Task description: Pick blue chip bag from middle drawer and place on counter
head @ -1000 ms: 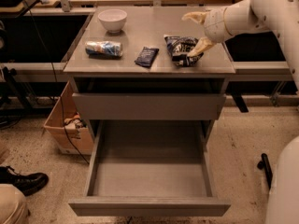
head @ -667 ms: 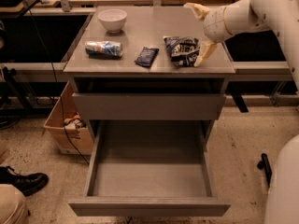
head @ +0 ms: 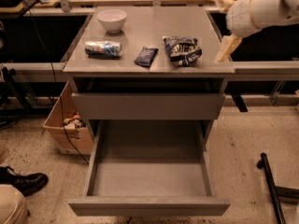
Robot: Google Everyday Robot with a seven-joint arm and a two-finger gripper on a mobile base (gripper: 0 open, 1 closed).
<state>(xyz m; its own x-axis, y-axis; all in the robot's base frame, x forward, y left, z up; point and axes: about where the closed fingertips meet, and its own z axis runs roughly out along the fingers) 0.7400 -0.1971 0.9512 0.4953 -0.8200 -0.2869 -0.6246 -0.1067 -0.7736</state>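
Well, from my one camera view, the blue chip bag (head: pixel 183 50) lies flat on the counter (head: pixel 154 22), toward its front right part, with white lettering showing on the crinkled foil. The gripper (head: pixel 216 28) hangs at the counter's right edge, just beside the bag and clear of it. I see its two pale fingers spread wide, one pointing down past the edge and the other up toward the back, with nothing between them. The white arm runs off the top right corner.

The middle drawer (head: pixel 148 176) stands pulled well out below, and I see only its bare grey floor and low walls. Above it, a plain drawer panel (head: pixel 147 106) sits shut.

Also on the counter: a small flat dark packet (head: pixel 145 56) just left of the bag, a blue-and-white can (head: pixel 103 48) lying on its side further left, and a white bowl (head: pixel 111 19) behind the can. A cardboard box (head: pixel 65 125) sits on the floor left of the cabinet, and a dark shoe (head: pixel 23 181) shows at lower left.
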